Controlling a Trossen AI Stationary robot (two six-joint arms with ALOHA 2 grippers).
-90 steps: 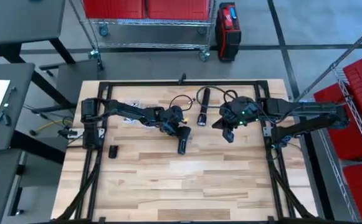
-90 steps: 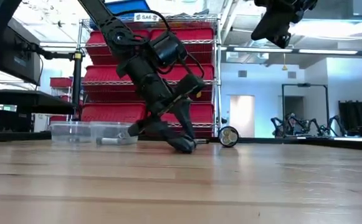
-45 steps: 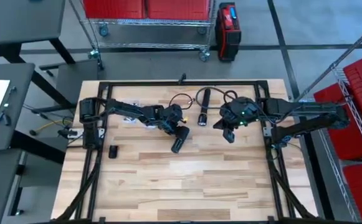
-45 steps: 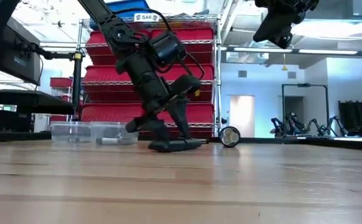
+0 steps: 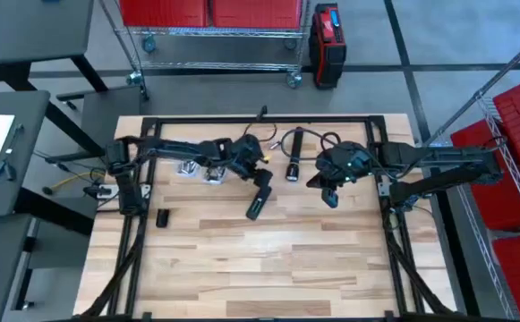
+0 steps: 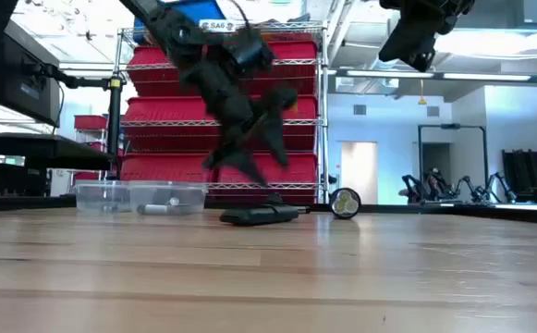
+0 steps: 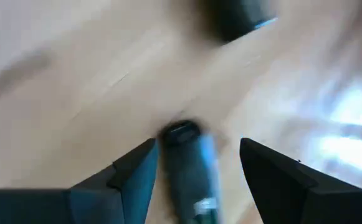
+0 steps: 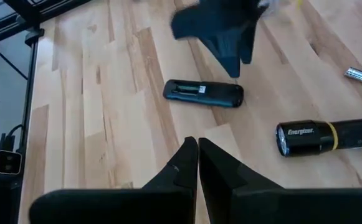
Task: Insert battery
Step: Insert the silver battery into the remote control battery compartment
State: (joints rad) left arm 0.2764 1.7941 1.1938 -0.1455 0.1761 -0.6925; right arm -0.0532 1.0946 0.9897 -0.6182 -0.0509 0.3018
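Note:
A flat black device (image 5: 257, 200) lies on the wooden table, also seen in the low view (image 6: 261, 215) and the right wrist view (image 8: 204, 93). My left gripper (image 5: 259, 173) hangs open just above its far end, touching nothing. In the left wrist view the device (image 7: 190, 171) shows blurred between the spread fingers. My right gripper (image 5: 331, 194) is shut with nothing visible between its fingers (image 8: 197, 146), and is held high to the device's right (image 6: 414, 55). A small silvery cylinder (image 8: 361, 76) lies near the flashlight. I cannot tell whether it is the battery.
A black and yellow flashlight (image 5: 290, 168) lies between the two grippers, its lens facing the low camera (image 6: 344, 203). Clear plastic tubs (image 5: 197, 169) stand under the left arm. A small black piece (image 5: 163, 217) lies near the left edge. The near half of the table is bare wood.
My left gripper has laid the black device down from a slant, one end on the table, to flat. It has let go, opened, and risen toward the far edge. The device stays where it was laid.

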